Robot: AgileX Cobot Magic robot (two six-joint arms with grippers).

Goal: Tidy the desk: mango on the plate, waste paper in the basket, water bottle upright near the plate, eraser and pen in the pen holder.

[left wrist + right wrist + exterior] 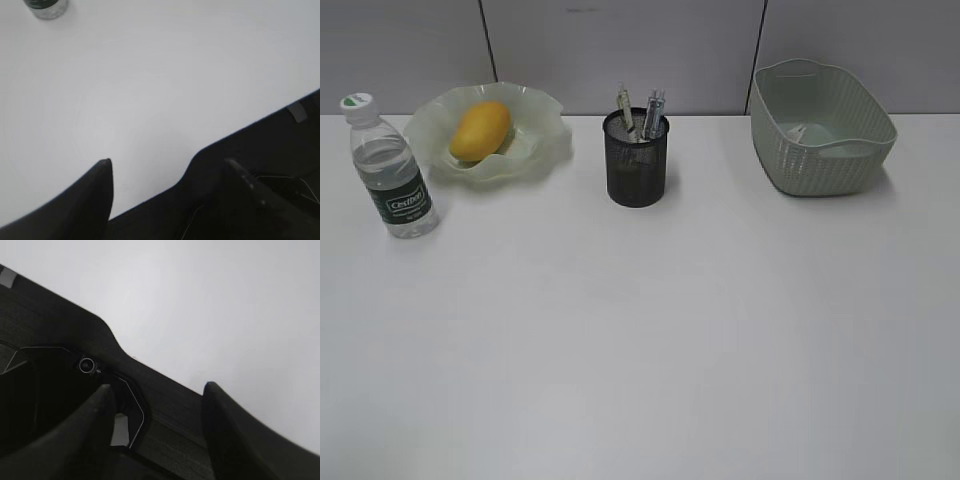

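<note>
Well, the mango (pixel 480 130) lies in the plate (pixel 545 135) at the back left of the desk (pixel 640 340), and the water bottle (pixel 390 168) stands upright just beside the plate. The pen holder (pixel 636 160) sits mid-back with pens (pixel 640 112) poking out. In the basket (pixel 820 150) at the back right something pale lies, too dim to name. The left gripper (pixel 167 167) and right gripper (pixel 157 390) hang spread and empty at the desk's near edge.
</note>
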